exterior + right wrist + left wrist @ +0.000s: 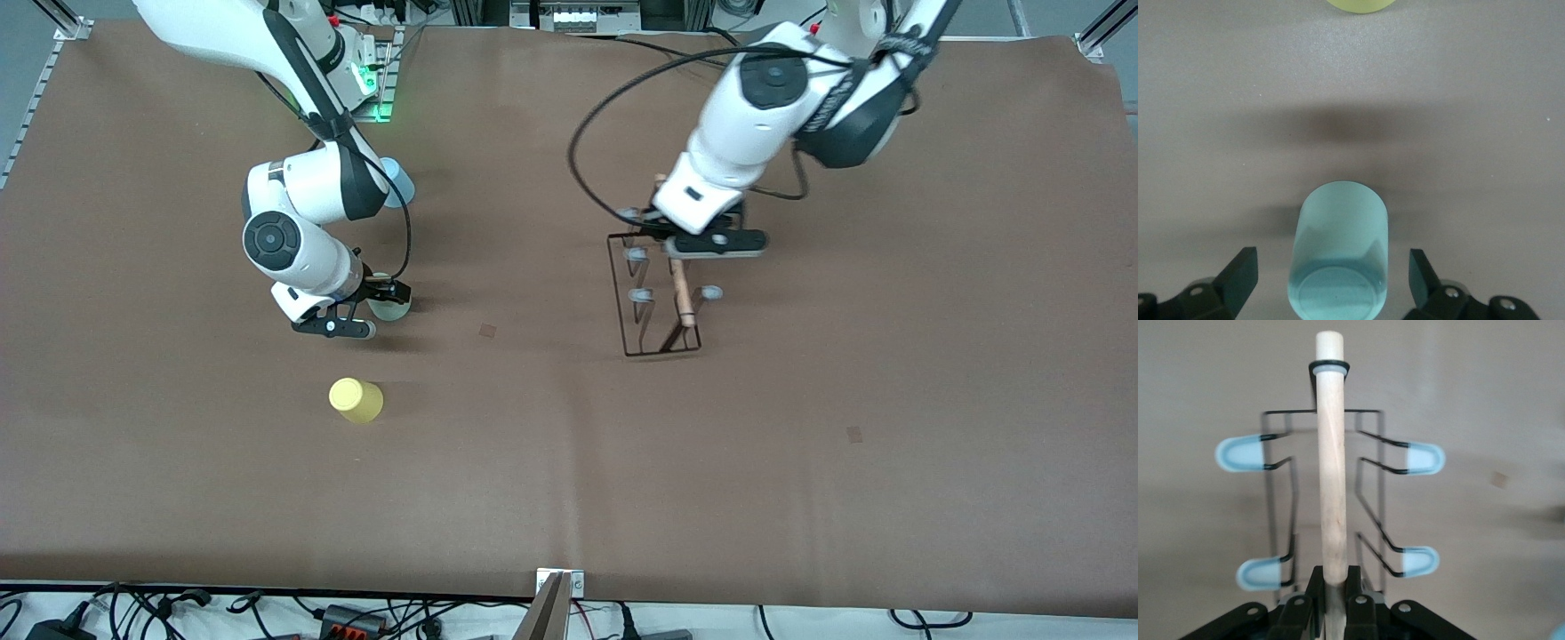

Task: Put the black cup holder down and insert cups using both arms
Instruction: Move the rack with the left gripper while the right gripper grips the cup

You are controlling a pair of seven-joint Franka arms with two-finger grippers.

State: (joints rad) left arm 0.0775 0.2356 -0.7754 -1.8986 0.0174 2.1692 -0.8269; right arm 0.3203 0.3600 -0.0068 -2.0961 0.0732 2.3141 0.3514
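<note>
Front view: the black cup holder is shown right of centre of the frame, held in the air above the table, with the left gripper closed on the upper end of its wooden rod; in the left wrist view the fingers are seen clamped on either side of the rod, with four blue-tipped pegs visible. The right gripper is shown at left of centre, its jaws spread wide around the mint green cup, which stands upside down; in the right wrist view the cup sits between the fingers with clear gaps on both sides, so nothing is gripped. The cup should be centred between the jaws before closure, and light force applied, since thin plastic is judged likely to deform or slip. The yellow cup lies lower in the frame; the light blue cup is partly hidden by the right arm. No brand, label or writing can be read
</note>
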